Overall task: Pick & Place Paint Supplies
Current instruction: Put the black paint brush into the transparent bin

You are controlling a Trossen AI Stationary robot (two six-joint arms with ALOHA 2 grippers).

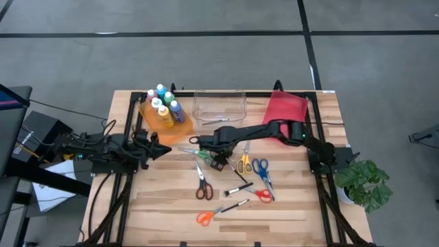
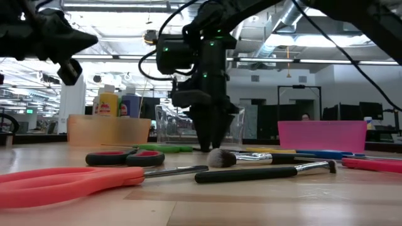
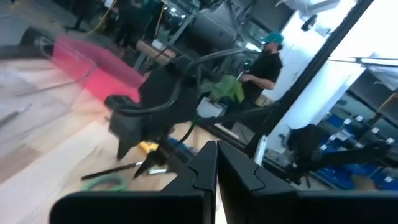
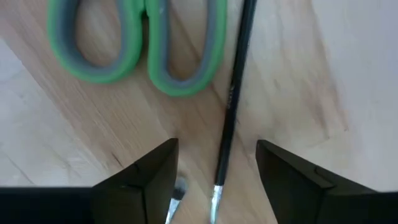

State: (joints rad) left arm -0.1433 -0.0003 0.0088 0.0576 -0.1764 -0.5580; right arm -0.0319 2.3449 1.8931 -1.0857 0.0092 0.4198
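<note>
My right gripper (image 1: 218, 162) points down at the table's middle, open. In the right wrist view its fingers (image 4: 155, 168) stand on either side of a thin dark paintbrush (image 4: 231, 106) without touching it. The green-handled scissors (image 4: 140, 46) lie flat just beyond, also seen from above as the green scissors (image 1: 195, 152). My left gripper (image 1: 163, 149) hovers shut at the table's left side, beside the orange bin (image 1: 180, 125) that holds several paint bottles (image 1: 163, 106).
A clear bin (image 1: 219, 106) and a red bin (image 1: 285, 108) stand at the far edge. Several scissors lie flat: dark red (image 1: 202, 190), orange (image 1: 205, 218), yellow (image 1: 244, 163), blue (image 1: 261, 168), red (image 1: 263, 195). Three brushes (image 1: 237, 189) lie among them. The near left of the table is bare wood.
</note>
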